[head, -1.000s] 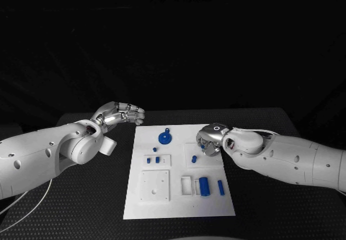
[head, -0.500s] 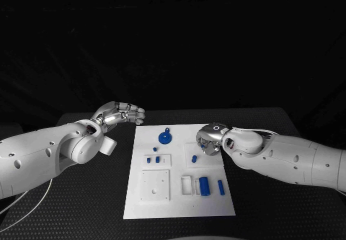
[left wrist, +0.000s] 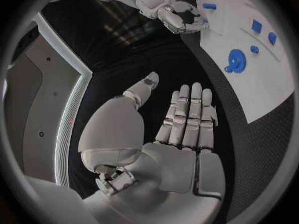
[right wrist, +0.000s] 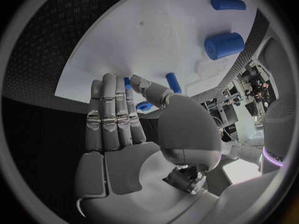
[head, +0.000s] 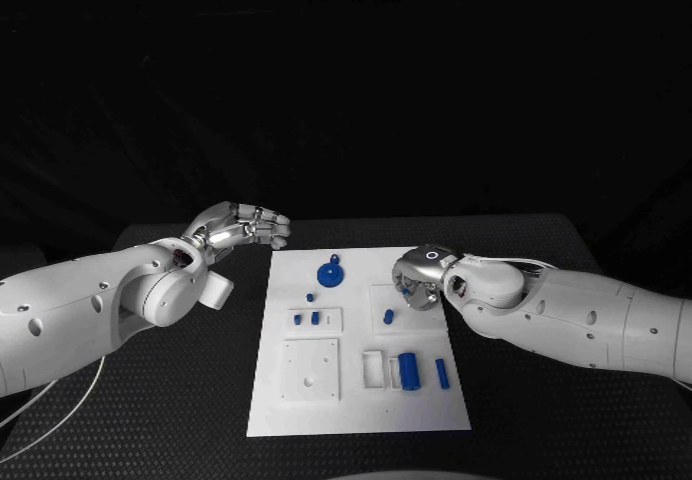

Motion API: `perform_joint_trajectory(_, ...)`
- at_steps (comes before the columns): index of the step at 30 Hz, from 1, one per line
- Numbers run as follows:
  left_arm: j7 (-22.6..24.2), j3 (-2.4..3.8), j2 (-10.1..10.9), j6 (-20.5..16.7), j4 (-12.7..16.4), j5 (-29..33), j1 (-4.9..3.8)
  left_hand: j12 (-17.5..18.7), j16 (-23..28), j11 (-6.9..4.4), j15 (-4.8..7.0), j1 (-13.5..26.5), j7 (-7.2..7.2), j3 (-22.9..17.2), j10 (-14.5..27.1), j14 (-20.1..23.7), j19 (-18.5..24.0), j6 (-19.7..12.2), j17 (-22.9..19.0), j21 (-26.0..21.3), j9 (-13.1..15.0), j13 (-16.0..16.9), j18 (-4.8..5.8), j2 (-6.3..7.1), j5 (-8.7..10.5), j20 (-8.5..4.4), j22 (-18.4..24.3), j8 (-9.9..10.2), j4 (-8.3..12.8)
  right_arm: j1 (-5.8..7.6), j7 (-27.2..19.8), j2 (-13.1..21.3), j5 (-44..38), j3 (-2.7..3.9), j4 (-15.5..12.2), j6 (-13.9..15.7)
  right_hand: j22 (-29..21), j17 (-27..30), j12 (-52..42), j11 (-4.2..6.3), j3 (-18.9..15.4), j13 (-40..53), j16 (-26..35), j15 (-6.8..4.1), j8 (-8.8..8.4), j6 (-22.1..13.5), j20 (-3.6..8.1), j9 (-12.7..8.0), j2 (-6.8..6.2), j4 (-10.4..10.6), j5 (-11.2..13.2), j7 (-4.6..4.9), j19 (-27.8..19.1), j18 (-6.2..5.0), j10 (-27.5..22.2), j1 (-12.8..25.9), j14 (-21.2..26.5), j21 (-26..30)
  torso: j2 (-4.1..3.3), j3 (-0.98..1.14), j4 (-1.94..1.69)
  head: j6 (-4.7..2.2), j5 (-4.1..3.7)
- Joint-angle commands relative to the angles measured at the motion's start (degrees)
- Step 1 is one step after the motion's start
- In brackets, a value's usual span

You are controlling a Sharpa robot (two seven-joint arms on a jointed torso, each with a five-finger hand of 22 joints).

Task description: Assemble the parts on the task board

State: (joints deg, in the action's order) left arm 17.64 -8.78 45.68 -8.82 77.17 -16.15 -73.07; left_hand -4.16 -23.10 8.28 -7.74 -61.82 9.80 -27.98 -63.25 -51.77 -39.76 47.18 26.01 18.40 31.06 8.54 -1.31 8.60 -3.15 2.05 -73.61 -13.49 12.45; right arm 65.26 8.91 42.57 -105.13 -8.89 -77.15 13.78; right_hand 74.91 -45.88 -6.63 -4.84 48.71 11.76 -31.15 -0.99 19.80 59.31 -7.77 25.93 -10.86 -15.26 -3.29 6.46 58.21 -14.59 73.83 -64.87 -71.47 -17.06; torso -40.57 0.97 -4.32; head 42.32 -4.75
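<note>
The white task board (head: pixel 361 400) lies in the middle of the table. On it are a round blue disc (head: pixel 330 275), small blue pegs (head: pixel 306 320), one peg (head: pixel 388 318), a thick blue cylinder (head: pixel 408 372) and a slim one (head: pixel 441 374). My left hand (head: pixel 245 225) hovers off the board's far left corner, fingers straight and holding nothing (left wrist: pixel 184 129). My right hand (head: pixel 420 279) hangs over the board's right edge near the single peg. Its fingers (right wrist: pixel 112 114) are extended and the thumb stands apart, with a small blue peg held between them. The thick cylinder (right wrist: pixel 224 46) and a peg (right wrist: pixel 174 82) lie beyond it.
The board carries raised white blocks, a square one (head: pixel 310 370) at the near left and a slotted one (head: pixel 374 369) beside the thick cylinder. Black textured table (head: pixel 159 400) surrounds the board on both sides. My right hand (left wrist: pixel 181 17) appears across the board (left wrist: pixel 261 69) in the left wrist view.
My right hand has shifted very slightly above the board's right edge. The left arm and the parts have stayed where they were.
</note>
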Motion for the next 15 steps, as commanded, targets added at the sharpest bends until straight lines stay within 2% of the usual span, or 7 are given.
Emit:
perform_joint_trajectory(1, 0.1, 0.03, -0.1, 0.9, 0.1, 0.3, -0.03, 0.0, -0.2, 0.42, 0.03, -0.4, 0.56, 0.1, -0.1, -0.4, -0.3, 0.0, 0.1, -0.2, -0.1, -0.1, -1.09, -0.25, -0.20, -0.03, -0.1, -0.2, -0.2, -0.52, -0.4, -0.3, 0.1, -0.34, -0.2, -1.9, 1.2, 0.0, 1.6, -0.33, 0.2, -0.4, 0.7, 0.33, -0.11, -0.3, -0.16, -0.1, -0.66, -0.1, 0.3, 0.17, -0.8, -0.33, -1.2, 0.5, 1.0, 0.4, 0.03, 0.01, 0.03, 0.02, 0.02)
perform_joint_trajectory(9, 0.1, 0.03, -0.1, 1.0, 0.1, 0.3, -0.03, 0.0, -0.3, 0.45, 0.05, -0.4, 0.59, 0.1, -0.1, -0.5, -0.3, 0.1, 0.1, -0.2, -0.1, -0.2, -1.08, -0.25, -0.21, -0.05, -0.2, -0.2, -0.2, -0.51, -0.1, -0.4, 0.4, -0.34, -0.1, -1.4, 1.4, 0.0, 2.8, -1.32, 0.8, -1.1, 1.5, 1.17, -0.58, -1.1, -0.55, -0.4, -1.13, -0.1, 0.2, 0.52, -2.1, -0.24, -3.6, -0.1, 2.4, 0.5, 0.05, 0.06, 0.05, 0.13, 0.09)
perform_joint_trajectory(12, 0.0, 0.03, -0.1, 1.0, 0.1, 0.3, -0.03, 0.0, -0.3, 0.46, 0.06, -0.4, 0.60, 0.1, -0.1, -0.5, -0.3, 0.1, 0.1, -0.3, -0.1, -0.2, -1.07, -0.25, -0.20, -0.06, -0.2, -0.2, -0.2, -0.51, 0.0, -0.4, 0.6, -0.34, -0.2, -1.0, 1.4, 0.3, 3.0, -2.25, 1.3, -2.0, 2.5, 2.01, -1.32, -2.4, -0.88, -0.8, -1.86, -0.1, 0.1, 1.13, -3.5, 0.00, -6.3, -0.5, 3.9, 0.8, 0.03, 0.03, 0.00, 0.13, 0.04)
perform_joint_trajectory(15, 0.0, 0.03, -0.1, 1.1, 0.1, 0.3, -0.03, 0.0, -0.3, 0.46, 0.08, -0.4, 0.63, 0.1, -0.2, -0.6, -0.3, 0.1, 0.2, -0.3, -0.1, -0.2, -1.05, -0.26, -0.20, -0.07, -0.2, -0.3, -0.2, -0.51, 0.0, -0.2, 0.6, -0.34, -0.2, -0.8, 1.5, 0.4, 2.9, -2.53, 1.5, -2.6, 2.7, 2.26, -1.59, -3.0, -0.98, -1.0, -2.35, 0.1, 0.1, 1.40, -3.9, 0.03, -7.2, -0.7, 4.2, 0.7, 0.02, 0.03, 0.00, 0.15, 0.04)
